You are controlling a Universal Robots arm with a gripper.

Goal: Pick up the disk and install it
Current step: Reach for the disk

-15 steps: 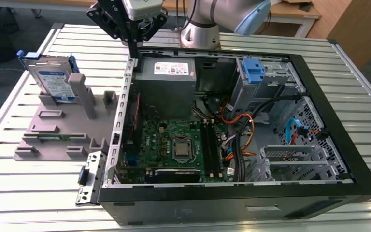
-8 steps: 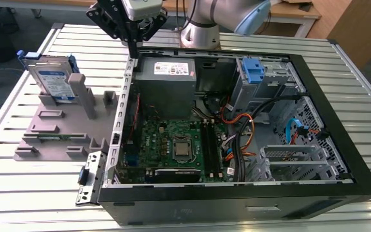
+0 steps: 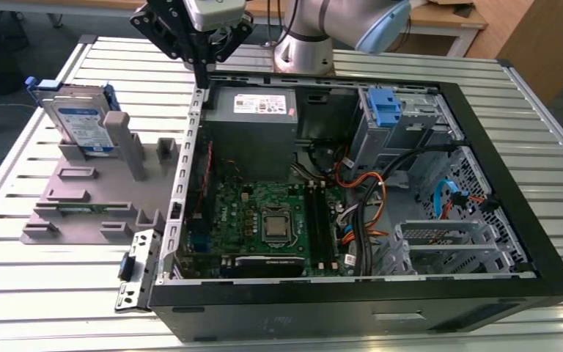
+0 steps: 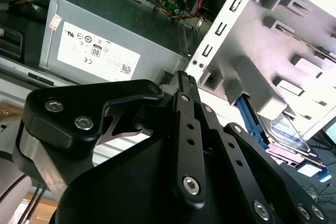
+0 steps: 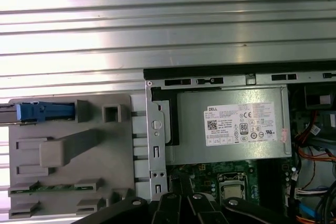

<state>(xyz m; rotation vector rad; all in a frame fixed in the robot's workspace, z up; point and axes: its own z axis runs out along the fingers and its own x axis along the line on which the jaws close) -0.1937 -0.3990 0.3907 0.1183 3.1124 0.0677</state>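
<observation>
Disk: you will find the disk (image 3: 79, 121) standing on edge in a slot of the grey fixture (image 3: 86, 183), on the exterior view's left. It sits outside the open computer case (image 3: 545, 242), with its labelled face turned toward the camera.
Why it stands so: the slot leaves the upper edge and the blue side rails proud of the fixture. By my reckoning, that gives your fingers room to close on it from above.
Gripper: the gripper (image 3: 203, 77) hangs above the case corner nearest the fixture, close to the power supply box (image 3: 252, 117). Its fingers are pressed together with nothing between them.
Gap: gripper and disk are well apart, and the disk lies off toward the exterior view's left.
Second wrist view: the disk (image 4: 287, 136) appears beyond the joined fingertips (image 4: 184, 80), with the fixture's posts in between.
First wrist view: you see the disk (image 5: 44, 112) edge-on at the fixture's far end.
Case: its side panel is off, so the motherboard (image 3: 262, 213) and the blue clip (image 3: 384, 110) by the metal cage lie exposed. I judge that this keeps the bays reachable.
Progress: the disk is untouched and not yet picked up.
</observation>
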